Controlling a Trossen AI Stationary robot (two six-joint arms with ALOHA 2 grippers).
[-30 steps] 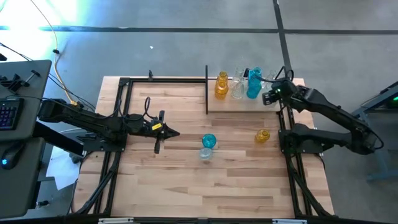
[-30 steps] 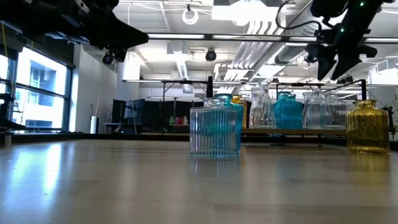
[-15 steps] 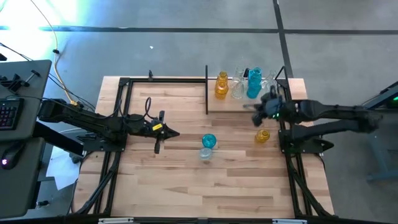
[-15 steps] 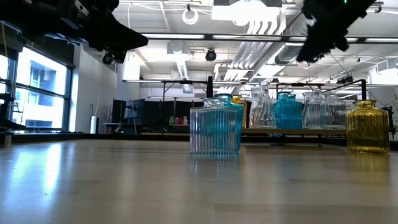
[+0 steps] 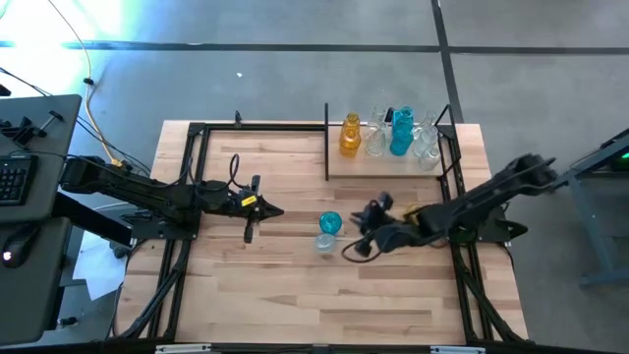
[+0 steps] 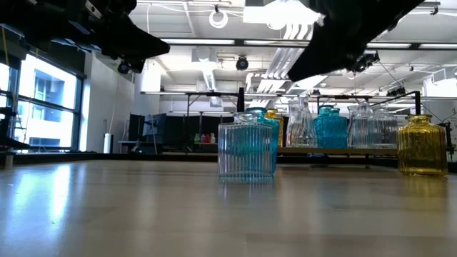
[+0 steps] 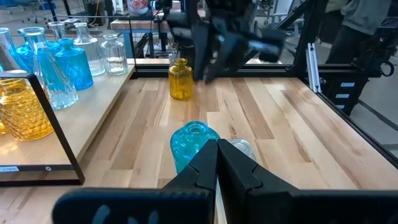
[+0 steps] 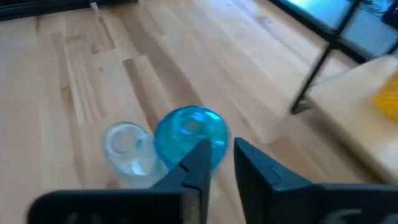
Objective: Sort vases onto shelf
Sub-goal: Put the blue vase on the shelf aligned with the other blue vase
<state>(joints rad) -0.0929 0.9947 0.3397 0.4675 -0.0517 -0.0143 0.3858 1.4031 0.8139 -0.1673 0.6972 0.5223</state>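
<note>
Your right gripper (image 5: 360, 243) hangs above the middle of the table (image 5: 295, 295), just right of a blue vase (image 5: 330, 223) and a clear vase (image 5: 325, 242) that stand side by side, touching or nearly so. In the right wrist view its fingers (image 8: 196, 163) are parted by a narrow gap and hold nothing, with the blue vase (image 8: 190, 134) and clear vase (image 8: 128, 144) just ahead of them. An amber vase (image 6: 423, 145) stands alone on the table to the right, mostly hidden under the right arm from above.

Your left gripper (image 5: 252, 206) waits over the left half of the table, well apart from the vases. In the left wrist view its fingers (image 7: 216, 167) are pressed together with nothing between them, pointing toward the blue vase (image 7: 192, 142).

The shelf (image 5: 393, 165) lies at the far right of the table. On it stand an amber vase (image 5: 350, 136), a tall blue vase (image 5: 401, 132) and several clear vases (image 5: 426, 146) in a close row along its far edge.
</note>
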